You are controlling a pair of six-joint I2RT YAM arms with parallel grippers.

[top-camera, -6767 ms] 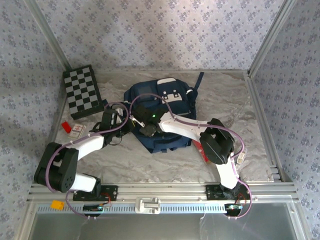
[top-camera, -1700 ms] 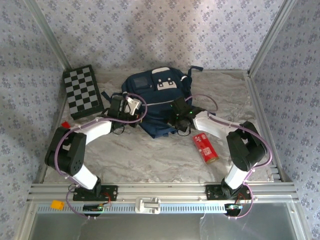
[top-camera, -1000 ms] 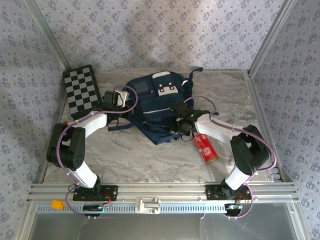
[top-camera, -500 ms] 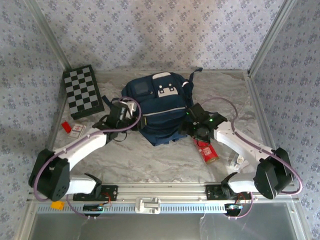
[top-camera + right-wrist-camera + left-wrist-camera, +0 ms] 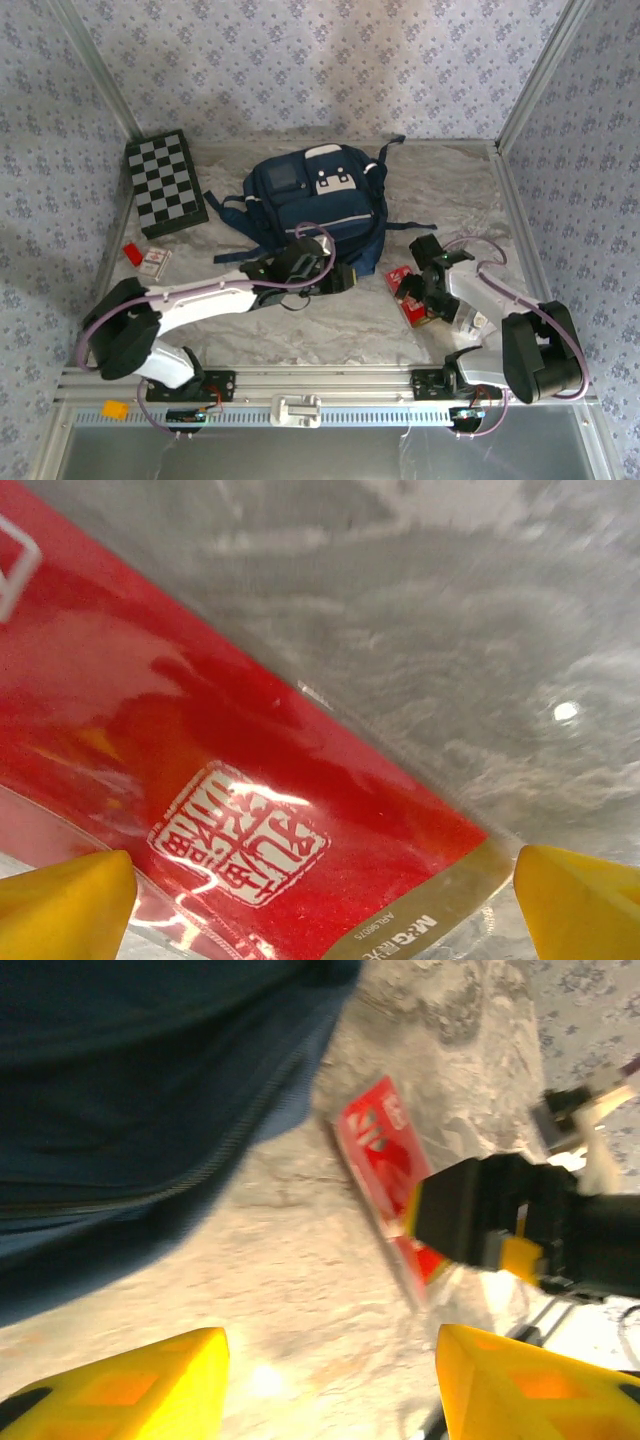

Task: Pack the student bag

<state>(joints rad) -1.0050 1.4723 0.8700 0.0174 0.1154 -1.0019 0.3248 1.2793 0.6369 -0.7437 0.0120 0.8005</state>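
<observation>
Two hands sit low in the frame: the left hand (image 5: 330, 1385) stands wide and empty just beside the large navy blue fabric backpack (image 5: 318, 205), which lies at the centre of the grey worktop (image 5: 300, 330); the right hand (image 5: 320, 895) is spread wide over a glossy red packet (image 5: 230, 780) at lower right

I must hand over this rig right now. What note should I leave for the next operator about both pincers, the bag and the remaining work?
Left pincer: open, empty, low beside the near edge of the student bag.
Right pincer: open wide over the red packet, not gripping it.
Bag: lying flat on the table, front up. Packet: on the table to its right, outside it.
Done: no packing to be seen.
Left: probably grasp the packet, open the bag, put it in.
</observation>
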